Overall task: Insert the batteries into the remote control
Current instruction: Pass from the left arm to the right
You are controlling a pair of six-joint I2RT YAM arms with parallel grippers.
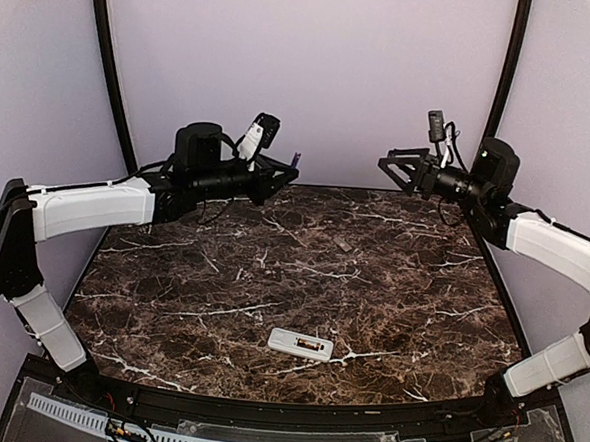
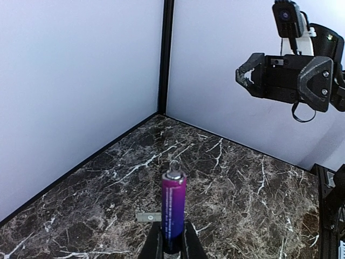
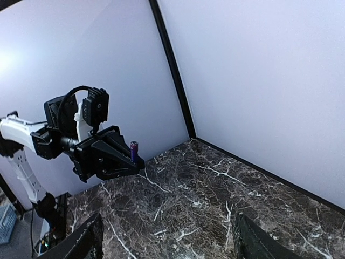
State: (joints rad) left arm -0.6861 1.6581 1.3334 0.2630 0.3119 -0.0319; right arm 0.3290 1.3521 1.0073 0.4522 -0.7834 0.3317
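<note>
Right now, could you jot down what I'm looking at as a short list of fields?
Left hand: shut on a purple battery, raised above the table
Right hand: open, empty, raised
Remote: flat on the table near the front edge, bay up
Grey cover: loose on the table, apart from the remote

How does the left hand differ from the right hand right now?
The left hand is shut on a purple battery held upright; the right hand is open and holds nothing. The left hand is near the table's middle from left to right, the right hand near the far right. Both hang in the air above the marble table, far from the remote control.
</note>
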